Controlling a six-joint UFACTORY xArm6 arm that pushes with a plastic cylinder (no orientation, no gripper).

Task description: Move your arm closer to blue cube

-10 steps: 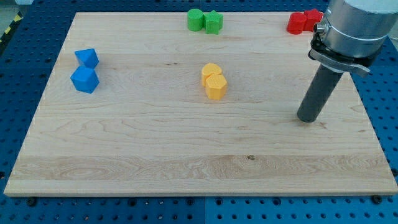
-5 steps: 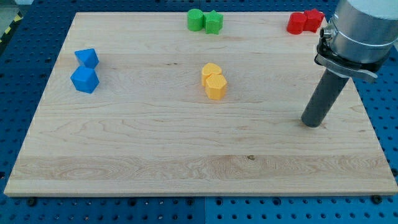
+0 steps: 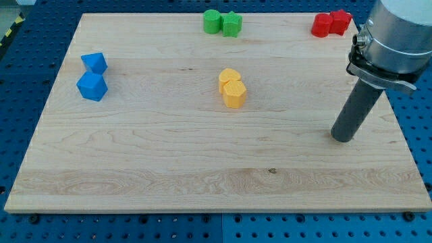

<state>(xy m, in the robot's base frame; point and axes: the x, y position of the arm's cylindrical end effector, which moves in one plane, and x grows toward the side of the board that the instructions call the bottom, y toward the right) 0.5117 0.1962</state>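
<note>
Presently catalogued, largest first. Pale wooden board point(image 3: 135, 155): bore blocks in same-colour pairs. Dark rod, my tip point(image 3: 342, 139): stood at view's right edge; no jaws, nothing held. Blue cube point(image 3: 92, 87): lay far left, well apart from tip, touching smaller blue block point(image 3: 94, 63). Yellow pair point(image 3: 233, 88) lay between.

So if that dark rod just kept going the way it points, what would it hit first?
The light wooden board itself: my tip points straight down onto it near the view's right edge, apparently touching it. No block lies there; the blue cube sits far off at the view's left.
</note>
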